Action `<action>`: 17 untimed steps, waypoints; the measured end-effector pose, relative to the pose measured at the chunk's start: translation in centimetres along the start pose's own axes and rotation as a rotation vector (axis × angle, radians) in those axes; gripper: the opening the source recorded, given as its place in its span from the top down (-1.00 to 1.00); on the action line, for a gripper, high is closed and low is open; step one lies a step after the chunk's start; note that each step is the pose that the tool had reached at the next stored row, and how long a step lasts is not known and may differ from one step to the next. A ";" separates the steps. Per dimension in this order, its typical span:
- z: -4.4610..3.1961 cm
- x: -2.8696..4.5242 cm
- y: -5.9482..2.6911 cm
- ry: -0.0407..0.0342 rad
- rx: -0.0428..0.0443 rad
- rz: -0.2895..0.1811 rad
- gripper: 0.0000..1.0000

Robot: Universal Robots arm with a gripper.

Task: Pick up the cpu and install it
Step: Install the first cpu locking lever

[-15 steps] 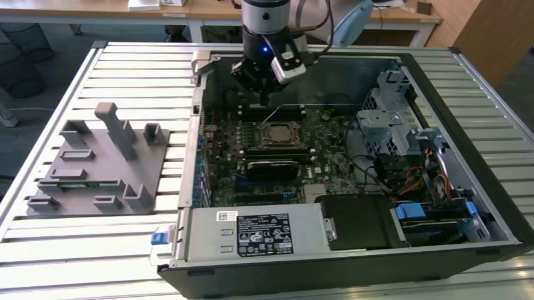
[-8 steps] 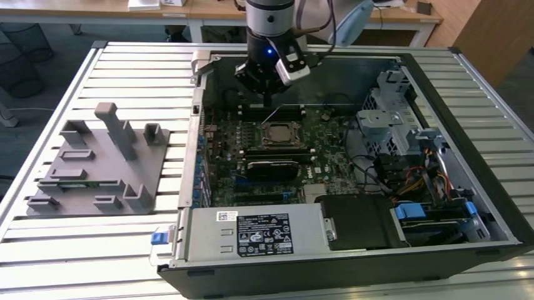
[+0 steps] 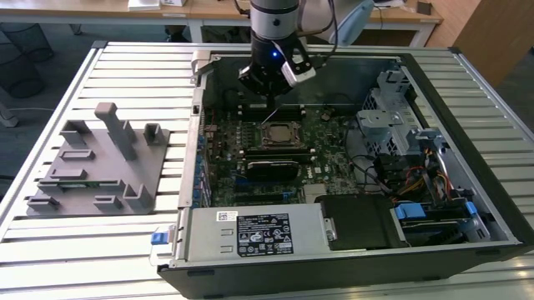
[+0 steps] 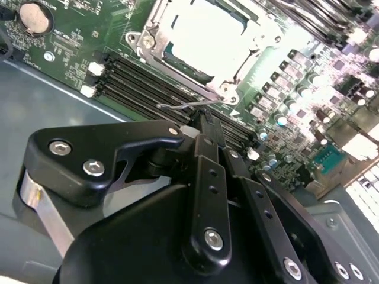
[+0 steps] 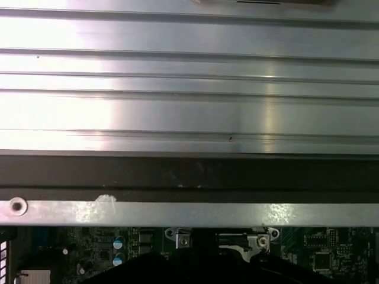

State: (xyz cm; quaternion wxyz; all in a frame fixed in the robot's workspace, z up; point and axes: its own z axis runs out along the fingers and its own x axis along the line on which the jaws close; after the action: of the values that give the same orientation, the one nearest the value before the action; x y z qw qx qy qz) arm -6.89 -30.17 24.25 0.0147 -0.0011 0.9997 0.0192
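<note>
Nearest the exterior view's camera, along the front edge of the open computer case [image 3: 492,206], a grey power supply [image 3: 254,231] with a black label lies flat, and a black drive bay sits just beside it toward the exterior view's right. Off to the exterior view's left, on the slatted metal table [image 3: 92,250], rests a grey fixture block [image 3: 96,165] with upright posts and slots. Farther in, the green motherboard [image 3: 326,144] fills the case floor, and near its middle the cpu [image 3: 279,133] sits inside the metal-framed socket; it appears as a flat square with a grey metal top in the exterior view, and in the second wrist view the cpu [image 4: 207,29] glares bright, almost white, framed by the socket's silver bracket with dark memory slots [image 4: 148,83] running just beside it. Beyond the socket, the gripper [image 3: 271,94] hangs above the board on the arm [image 3: 274,25], apart from the chip; in the second wrist view its black fingers [image 4: 207,177] lie pressed together with nothing between them. Farthest back stand wooden desks [image 3: 209,9].
</note>
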 end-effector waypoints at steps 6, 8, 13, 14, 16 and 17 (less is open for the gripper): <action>0.30 -0.80 0.01 0.0012 0.0009 0.000 0.79; 0.39 -1.11 0.05 0.0019 0.0014 0.000 0.79; 0.64 -1.80 0.12 0.0038 0.0014 0.000 0.79; 0.69 -1.95 0.12 0.0042 0.0017 0.000 0.79; 0.80 -2.15 0.12 0.0042 0.0015 0.000 0.79; 0.86 -2.21 0.12 0.0043 0.0015 -0.001 0.79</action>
State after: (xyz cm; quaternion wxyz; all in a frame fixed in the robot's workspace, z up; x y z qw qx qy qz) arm -4.66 -30.02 23.47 0.0126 -0.0015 0.9997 0.0184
